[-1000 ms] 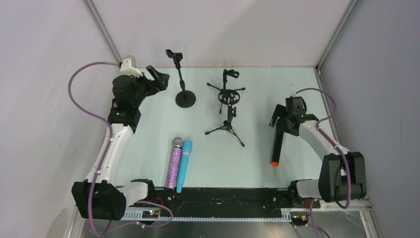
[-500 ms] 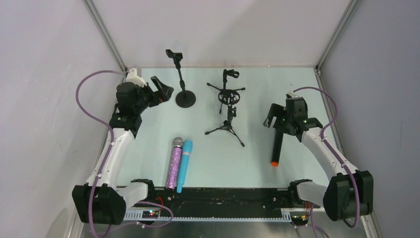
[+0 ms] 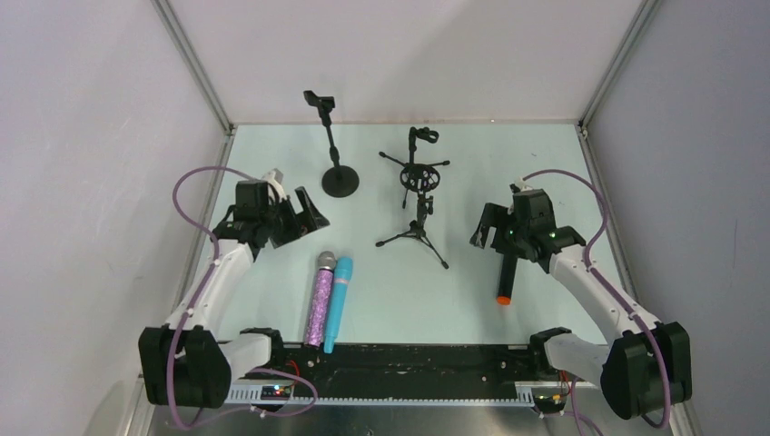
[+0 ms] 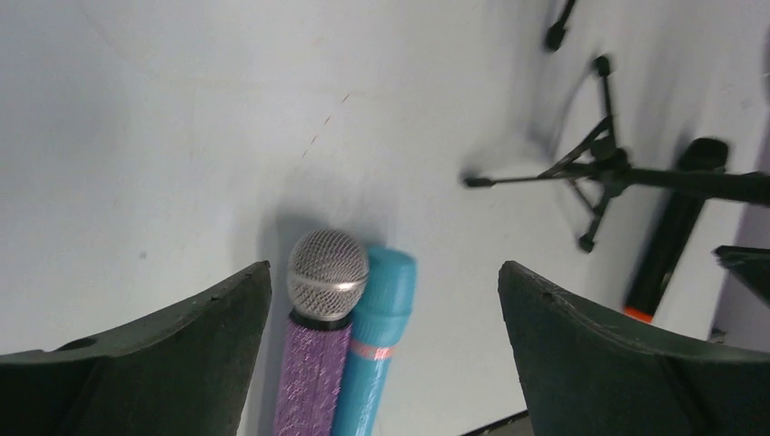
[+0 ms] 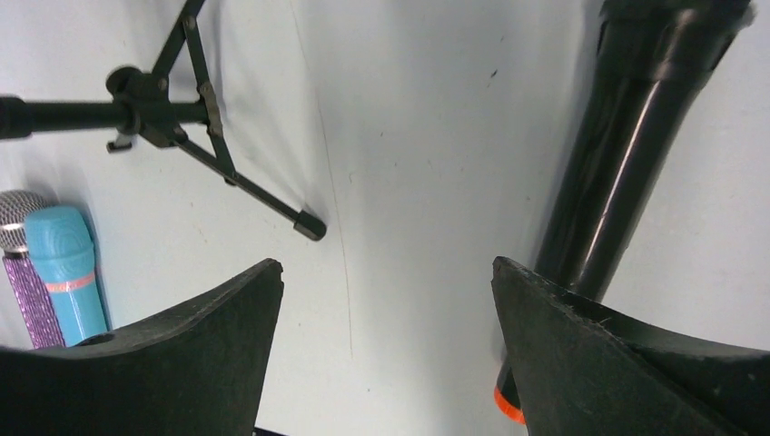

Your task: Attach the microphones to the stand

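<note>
Shows purple microphone (image 3: 319, 304) and turquoise microphone (image 3: 337, 304) lying touching, side by side, lower centre of top view on counter (image 3: 390, 291). Puts black microphone (image 3: 506, 277) at lower right, orange end toward bottom edge. Has tripod stand (image 3: 418, 204) and round-base stand (image 3: 340, 182) upright at upper centre. Shows left claw (image 4: 383, 268) apart above the pair's heads, right claw (image 5: 386, 263) apart beside black microphone, clamping nothing.

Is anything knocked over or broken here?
Nothing looks broken. The round-base stand and tripod stand are upright. The purple microphone, turquoise microphone and black microphone lie flat on the table, not yet mounted.
</note>
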Action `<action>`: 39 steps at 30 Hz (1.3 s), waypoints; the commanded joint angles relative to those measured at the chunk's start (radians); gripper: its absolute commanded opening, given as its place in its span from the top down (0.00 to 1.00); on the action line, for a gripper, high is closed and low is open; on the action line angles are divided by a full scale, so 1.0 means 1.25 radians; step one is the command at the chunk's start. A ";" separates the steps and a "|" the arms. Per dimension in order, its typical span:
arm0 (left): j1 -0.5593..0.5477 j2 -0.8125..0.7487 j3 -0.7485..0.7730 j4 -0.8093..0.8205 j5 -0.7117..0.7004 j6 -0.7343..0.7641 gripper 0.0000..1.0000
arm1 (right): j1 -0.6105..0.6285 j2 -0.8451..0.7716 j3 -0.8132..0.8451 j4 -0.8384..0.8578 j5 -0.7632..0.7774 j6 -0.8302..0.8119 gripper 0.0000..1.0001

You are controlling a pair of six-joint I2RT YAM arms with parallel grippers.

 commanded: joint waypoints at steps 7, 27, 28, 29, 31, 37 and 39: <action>-0.084 0.113 0.064 -0.254 -0.191 0.126 0.02 | 0.041 -0.045 -0.061 0.020 -0.017 0.039 0.10; -0.261 0.164 0.065 -0.288 -0.300 0.088 0.10 | 0.044 -0.061 -0.081 0.029 -0.027 0.039 0.11; -0.265 0.164 0.063 -0.289 -0.298 0.080 0.12 | 0.044 -0.060 -0.081 0.030 -0.029 0.039 0.11; -0.271 0.165 0.060 -0.289 -0.297 0.078 0.13 | 0.044 -0.059 -0.082 0.032 -0.030 0.039 0.11; -0.280 0.172 0.057 -0.291 -0.302 0.069 0.15 | 0.044 -0.056 -0.082 0.034 -0.032 0.039 0.11; -0.298 0.214 0.052 -0.292 -0.321 0.056 0.24 | 0.044 -0.049 -0.082 0.038 -0.035 0.039 0.11; -0.299 0.232 0.049 -0.291 -0.328 0.053 0.26 | 0.045 -0.047 -0.082 0.039 -0.036 0.040 0.11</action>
